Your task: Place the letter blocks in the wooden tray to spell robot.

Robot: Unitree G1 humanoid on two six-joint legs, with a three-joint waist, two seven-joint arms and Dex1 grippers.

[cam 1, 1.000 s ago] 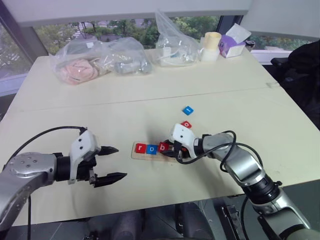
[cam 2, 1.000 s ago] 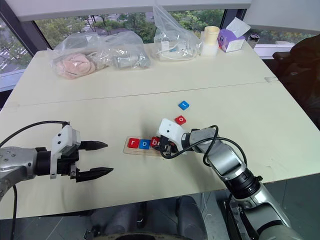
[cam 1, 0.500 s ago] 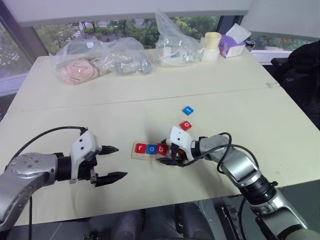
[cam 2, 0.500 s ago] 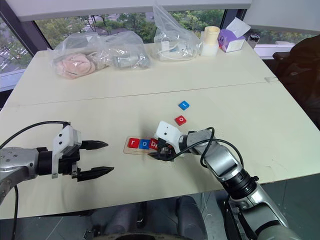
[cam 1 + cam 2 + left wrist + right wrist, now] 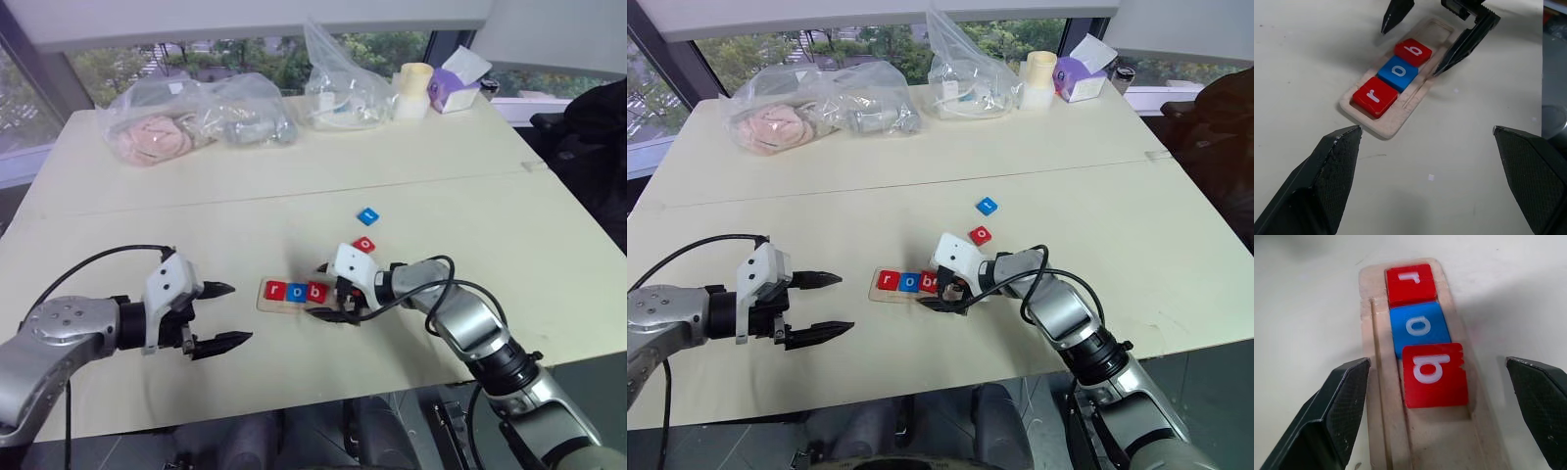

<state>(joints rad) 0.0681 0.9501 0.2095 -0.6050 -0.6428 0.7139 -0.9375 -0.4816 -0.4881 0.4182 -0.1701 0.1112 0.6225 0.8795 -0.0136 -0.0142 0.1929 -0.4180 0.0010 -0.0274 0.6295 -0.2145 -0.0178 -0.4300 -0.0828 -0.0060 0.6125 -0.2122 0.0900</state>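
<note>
Two of five letters are seated. The wooden tray lies at lower centre of the head view and holds, in order, a red r block, a blue o block and a red b block; the b block overlaps the o slightly and looks tilted.

Two slots are unfilled. The red o block and blue t block lie on the table, up and right of the tray.

The right gripper straddles the b block, jaws apart, holding nothing. The left gripper, lower left, is also spread and empty.
</note>
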